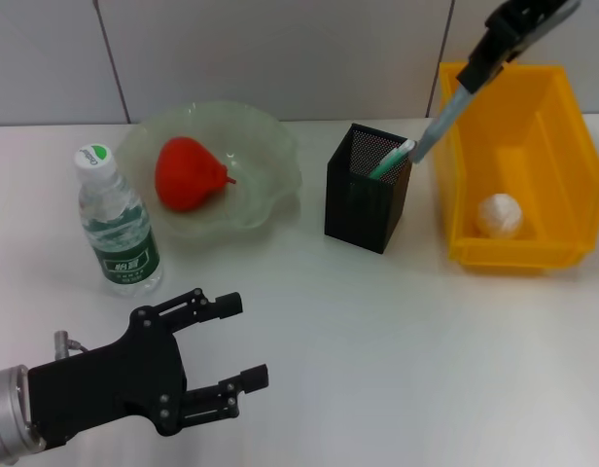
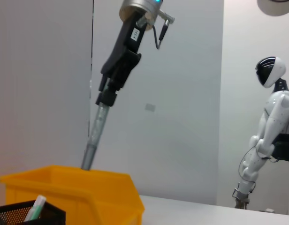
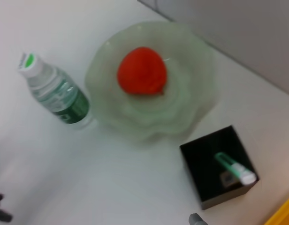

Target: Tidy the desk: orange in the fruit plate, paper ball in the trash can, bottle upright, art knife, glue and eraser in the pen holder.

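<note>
Bright, even overhead light; soft short shadows beside the pen holder [image 1: 368,187] and bottle [image 1: 118,223]. Right wrist view is blurred throughout; head view stays sharp.

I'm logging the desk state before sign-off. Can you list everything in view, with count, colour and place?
orange: 1, red-orange, in the fruit plate
fruit plate: 1, pale green, back left
bottle: 1, clear with green label, upright, left of plate
pen holder: 1, black mesh, centre, green-white item inside
trash can: 1, yellow, right
paper ball: 1, white, in trash can
art knife: 1, grey, held slanting over pen holder
left gripper: black, open, front left
right gripper: black, raised back right, holding art knife
</note>
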Controlling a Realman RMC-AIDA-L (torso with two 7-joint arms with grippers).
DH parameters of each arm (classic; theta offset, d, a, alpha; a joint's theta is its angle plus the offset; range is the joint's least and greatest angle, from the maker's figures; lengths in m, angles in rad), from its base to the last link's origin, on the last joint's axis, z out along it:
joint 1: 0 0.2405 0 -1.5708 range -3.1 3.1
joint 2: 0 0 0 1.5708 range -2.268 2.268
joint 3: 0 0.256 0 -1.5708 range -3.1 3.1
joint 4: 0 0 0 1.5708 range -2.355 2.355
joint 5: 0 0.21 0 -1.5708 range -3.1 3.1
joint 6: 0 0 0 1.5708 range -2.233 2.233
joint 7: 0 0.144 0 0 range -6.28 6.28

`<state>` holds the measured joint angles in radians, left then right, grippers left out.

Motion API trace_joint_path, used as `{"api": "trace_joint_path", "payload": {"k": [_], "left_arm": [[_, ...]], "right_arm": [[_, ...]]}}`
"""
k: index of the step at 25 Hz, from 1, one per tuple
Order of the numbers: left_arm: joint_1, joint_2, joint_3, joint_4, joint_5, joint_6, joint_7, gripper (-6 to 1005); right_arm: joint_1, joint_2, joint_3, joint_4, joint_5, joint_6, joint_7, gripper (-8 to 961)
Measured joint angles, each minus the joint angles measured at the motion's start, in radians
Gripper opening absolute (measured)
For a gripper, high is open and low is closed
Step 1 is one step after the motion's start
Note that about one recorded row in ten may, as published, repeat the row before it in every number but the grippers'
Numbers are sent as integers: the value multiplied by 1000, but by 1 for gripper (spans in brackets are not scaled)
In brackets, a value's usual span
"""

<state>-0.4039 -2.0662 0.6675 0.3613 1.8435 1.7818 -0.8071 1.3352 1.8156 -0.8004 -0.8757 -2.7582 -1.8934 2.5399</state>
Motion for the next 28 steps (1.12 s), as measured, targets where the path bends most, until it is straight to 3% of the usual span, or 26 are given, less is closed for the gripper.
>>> {"api": "trace_joint_path", "payload": {"k": [5,15,28], "left_arm": [[8,-2,-6,-7,-3,-7,2,794],[5,-3,-9,-26,-5,-29,3,794],[5,-3,-11,-38,-7,-53,0,794]], "right_arm": [[9,19,-62,7,-14,65,5,180],[2,94,-152,16,-29,208,7,187],[0,137,-213,160,-34,390,1,196]]}}
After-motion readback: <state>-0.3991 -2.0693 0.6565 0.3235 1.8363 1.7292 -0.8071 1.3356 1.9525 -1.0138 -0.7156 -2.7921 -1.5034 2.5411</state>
